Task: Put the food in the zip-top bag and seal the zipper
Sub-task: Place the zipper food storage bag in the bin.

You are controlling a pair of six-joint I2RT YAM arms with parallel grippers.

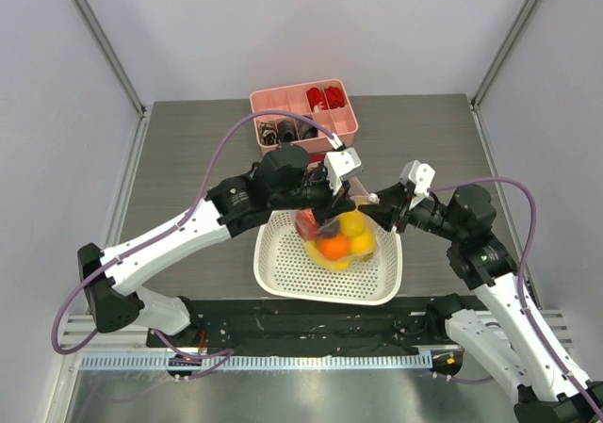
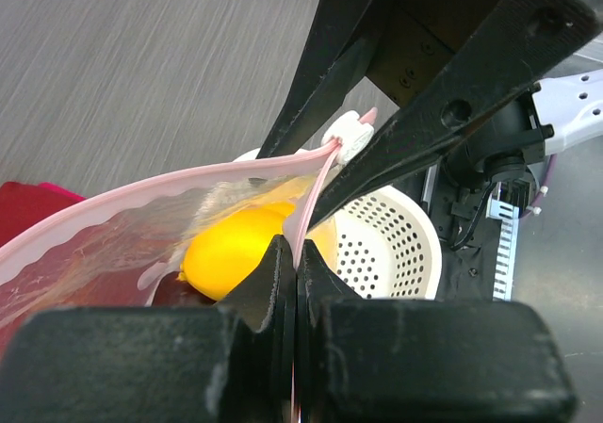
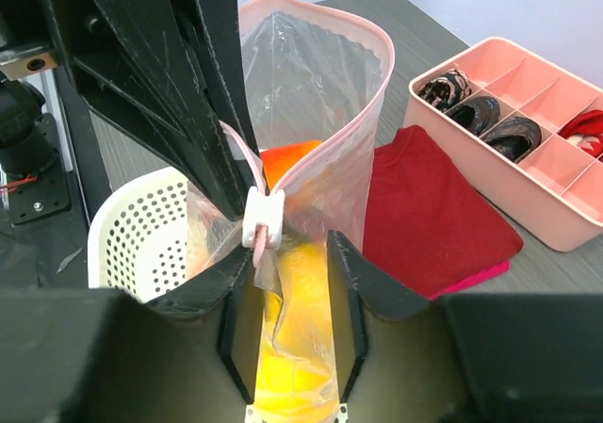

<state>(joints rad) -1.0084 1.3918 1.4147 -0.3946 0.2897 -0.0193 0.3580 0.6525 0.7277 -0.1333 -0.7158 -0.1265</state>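
Left claw (image 2: 294, 272): clamping tight on the zipper (image 2: 141, 192) strip.
Right claw (image 3: 292, 253): sitting apart, straddling the bag (image 3: 320, 84) beside its white slider (image 3: 264, 218).
Bag: hanging over the white basket (image 1: 283, 263), holding fruit (image 1: 337, 244).

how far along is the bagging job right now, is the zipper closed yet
Done: the fruit sits inside the zip-top bag, held over the white basket. In hand: the left gripper has its jaws shut on the bag's rim; the right gripper brackets the white slider, grip unclear. Left: the mouth beyond the slider gapes open, so the zipper needs sealing.
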